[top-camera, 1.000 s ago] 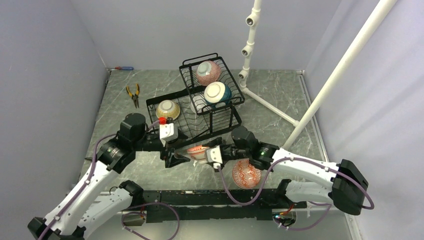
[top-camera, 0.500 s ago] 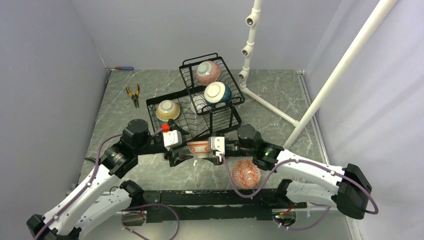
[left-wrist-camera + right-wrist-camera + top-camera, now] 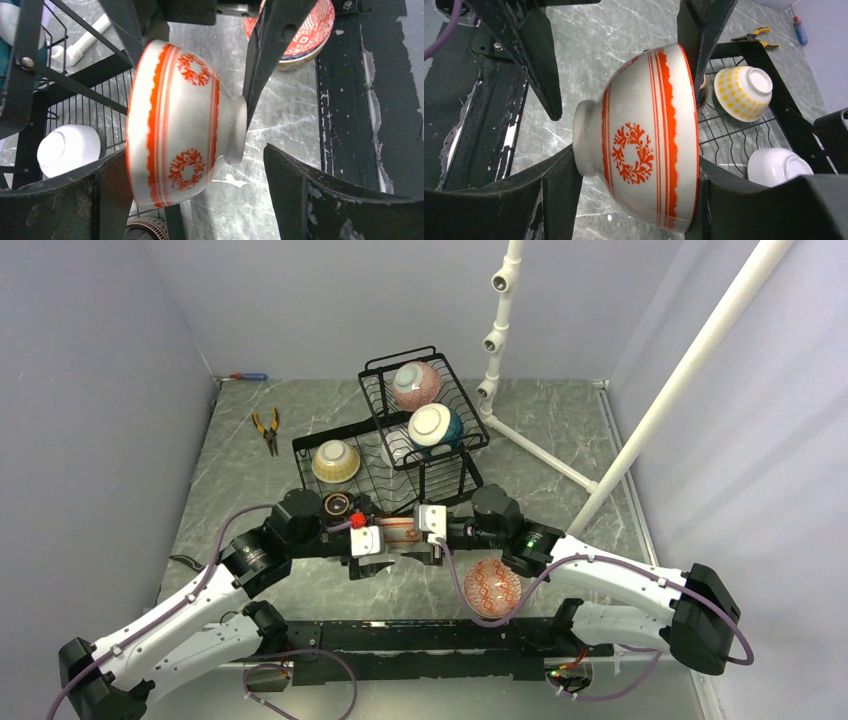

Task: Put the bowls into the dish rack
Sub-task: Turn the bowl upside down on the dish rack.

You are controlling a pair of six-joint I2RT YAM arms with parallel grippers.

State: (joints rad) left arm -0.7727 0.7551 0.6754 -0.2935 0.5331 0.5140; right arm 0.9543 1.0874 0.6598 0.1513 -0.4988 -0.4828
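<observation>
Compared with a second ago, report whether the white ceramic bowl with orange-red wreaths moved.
Yes: the wreath-patterned bowl shifted toward the black wire dish rack, narrowing the gap to its front rail.

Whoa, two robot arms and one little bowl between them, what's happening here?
The arms are loading bowls into the dish rack. The right claw grips a white bowl with orange trim, held sideways in front of the rack. The left claw stands open around the same bowl, so it looks like a handover. A yellow bowl, a pink bowl and a teal bowl sit in the rack; a red-patterned bowl waits on the table.
</observation>
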